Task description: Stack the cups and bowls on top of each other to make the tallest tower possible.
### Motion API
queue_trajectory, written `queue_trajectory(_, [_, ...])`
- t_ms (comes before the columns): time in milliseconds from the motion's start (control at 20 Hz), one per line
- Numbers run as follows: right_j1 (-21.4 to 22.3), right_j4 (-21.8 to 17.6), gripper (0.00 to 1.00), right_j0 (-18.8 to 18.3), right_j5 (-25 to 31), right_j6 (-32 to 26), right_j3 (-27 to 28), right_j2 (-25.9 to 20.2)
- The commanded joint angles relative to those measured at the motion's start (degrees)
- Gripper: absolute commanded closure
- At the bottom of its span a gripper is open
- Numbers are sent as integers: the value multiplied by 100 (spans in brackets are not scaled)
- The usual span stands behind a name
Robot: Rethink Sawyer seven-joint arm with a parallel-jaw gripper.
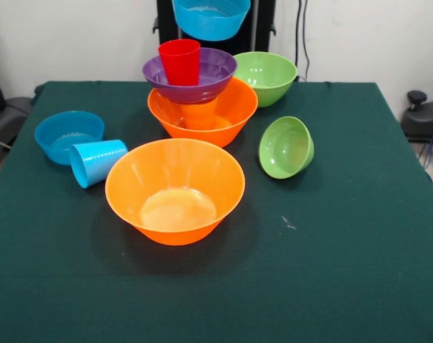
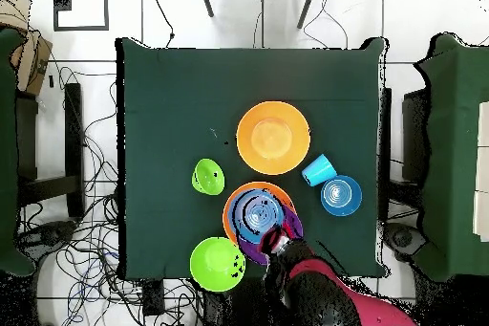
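At the left of the front view we see a small blue bowl (image 1: 68, 135) upright on the green table (image 1: 345, 250), with a light blue cup (image 1: 96, 161) lying on its side just beside it. Next comes a large orange bowl (image 1: 175, 189), empty. Behind it stands the tower (image 1: 198, 96): another orange bowl (image 1: 203, 114), an orange cup (image 1: 200, 114) inside it, a purple bowl (image 1: 191, 76) on that, and a red cup (image 1: 180, 62) in the purple bowl. Above hangs a second blue bowl (image 1: 210, 17), apart from the red cup. The gripper (image 2: 275, 241) is closed on this hanging bowl. To the right sit a large green bowl (image 1: 266, 76) and a small green bowl (image 1: 286, 147), tilted.
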State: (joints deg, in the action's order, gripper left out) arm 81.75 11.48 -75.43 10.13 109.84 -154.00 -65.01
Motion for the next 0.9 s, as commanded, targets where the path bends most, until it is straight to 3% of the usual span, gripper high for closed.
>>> queue_trajectory(50, [-467, -581, 100, 158, -346, 455, 10, 71])
queue_trajectory(200, [-449, -616, 100, 160, -322, 501, 29, 54])
queue_trajectory(600, [-989, -1038, 100, 388, -597, 345, 181, 759])
queue_trajectory(900, [-962, -1066, 100, 230, -411, 420, 263, 539])
